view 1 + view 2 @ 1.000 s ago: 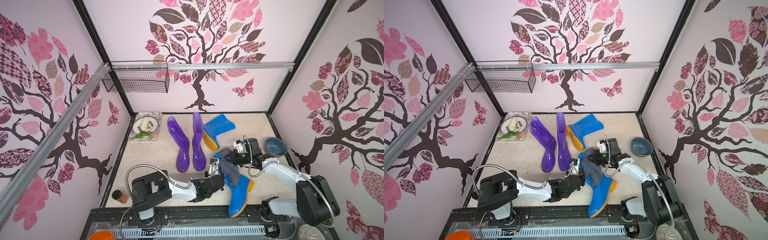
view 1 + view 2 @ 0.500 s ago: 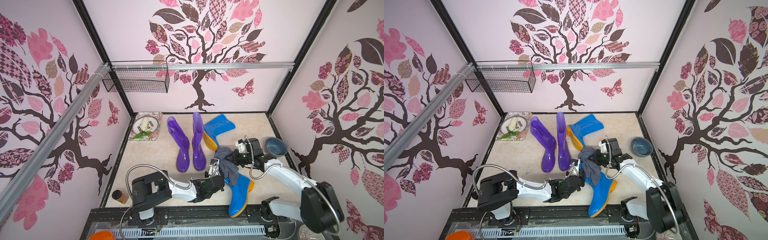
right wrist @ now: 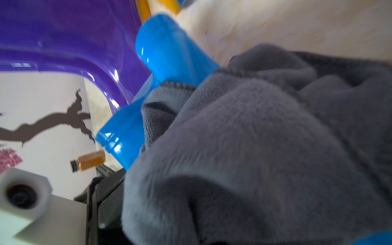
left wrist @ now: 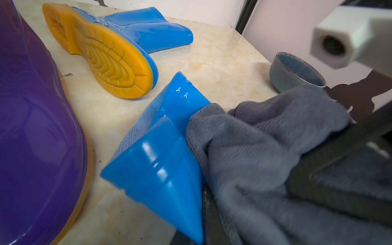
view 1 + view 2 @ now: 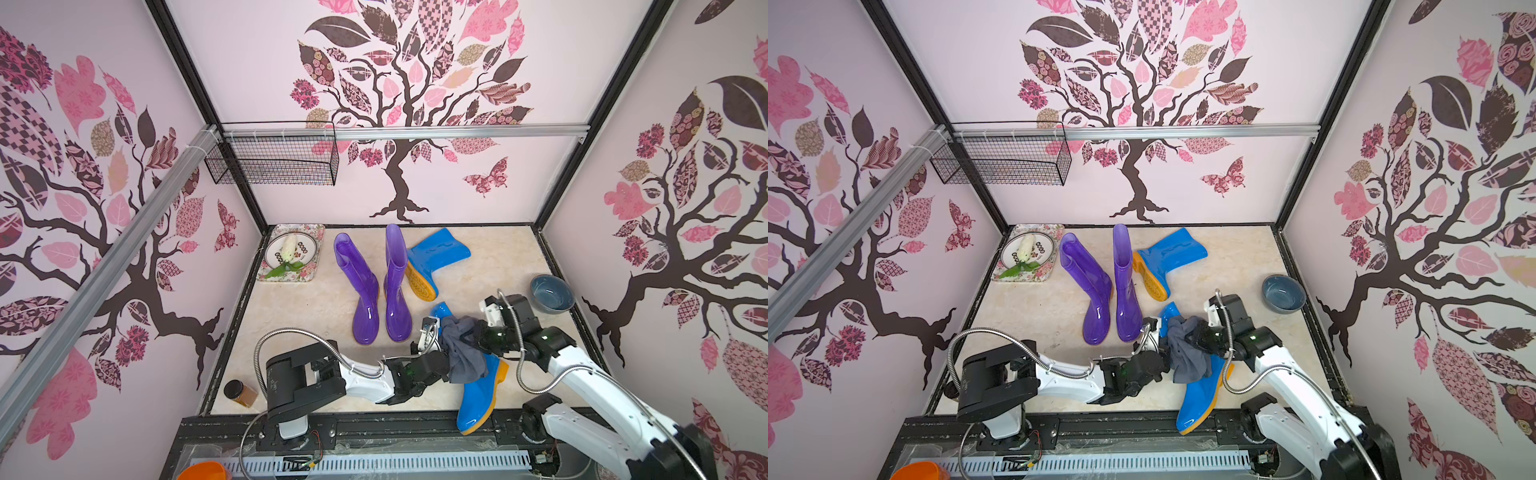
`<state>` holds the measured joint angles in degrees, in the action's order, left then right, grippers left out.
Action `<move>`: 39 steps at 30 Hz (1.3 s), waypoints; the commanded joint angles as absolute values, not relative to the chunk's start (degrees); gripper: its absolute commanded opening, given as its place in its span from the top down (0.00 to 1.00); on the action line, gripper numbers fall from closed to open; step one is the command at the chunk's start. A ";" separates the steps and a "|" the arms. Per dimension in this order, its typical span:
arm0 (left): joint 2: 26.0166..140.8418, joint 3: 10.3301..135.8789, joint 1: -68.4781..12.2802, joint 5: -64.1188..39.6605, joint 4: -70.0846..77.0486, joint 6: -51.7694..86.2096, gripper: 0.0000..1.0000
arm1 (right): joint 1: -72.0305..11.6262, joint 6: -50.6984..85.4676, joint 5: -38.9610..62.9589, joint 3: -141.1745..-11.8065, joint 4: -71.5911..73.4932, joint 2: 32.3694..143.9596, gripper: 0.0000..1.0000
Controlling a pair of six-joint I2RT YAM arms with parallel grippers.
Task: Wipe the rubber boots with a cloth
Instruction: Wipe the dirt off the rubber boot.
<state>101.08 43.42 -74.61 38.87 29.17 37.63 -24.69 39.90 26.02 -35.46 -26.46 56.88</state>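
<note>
1. The near blue boot (image 5: pixel 478 395), a glossy bright-blue tall rubber boot with an orange-yellow sole, lies on the pale marbled surface (image 5: pixel 498 266). Its toe is at the front edge and its shaft points toward the back wall.
2. The cloth (image 5: pixel 461 353), a soft grey-blue terry towel, is bunched over that boot's shaft and ankle, between the ends of my two arms. The shaft's mouth and the foot show on either side of it.
3. My left arm (image 5: pixel 361 376) reaches in low from the front left. Its jaws are closed. The left wrist view shows them pinching the wall of the near blue boot (image 4: pixel 165 169) by the mouth, with the cloth (image 4: pixel 265 159) pressed against it.
4. My right arm (image 5: pixel 582 376) comes in from the front right. Its jaws are clamped on the cloth (image 3: pixel 254 148), whose folds bury the fingertips in the right wrist view.
5. The purple boots (image 5: pixel 365 299), two glossy tall rubber ones, stand upright side by side just behind the left wrist.
6. The far blue boot (image 5: pixel 438 253), a match for the near one, lies on its side just beside the purple pair with its sole turned toward them. I cannot tell whether they touch.
7. A round grey-blue ceramic bowl (image 5: pixel 552 293) sits near the right wall. A small amber jar with a dark lid (image 5: pixel 240 392) stands at the front left corner, and a floral tray (image 5: pixel 316 232) lies at the back left.
</note>
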 commanded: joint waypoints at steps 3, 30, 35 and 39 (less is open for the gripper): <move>101.16 46.15 -74.97 38.73 31.21 37.27 1.00 | -26.92 37.83 29.22 -43.35 -12.79 63.21 1.00; 100.47 45.30 -74.66 39.18 31.04 38.19 1.00 | -30.13 34.24 32.30 -43.13 -20.23 60.26 1.00; 99.98 45.18 -74.66 39.80 30.54 37.97 1.00 | -29.37 34.85 20.59 -44.93 -20.02 62.15 1.00; 99.50 44.76 -74.69 40.27 30.50 38.23 1.00 | -27.77 35.80 14.14 -43.08 -29.01 61.59 1.00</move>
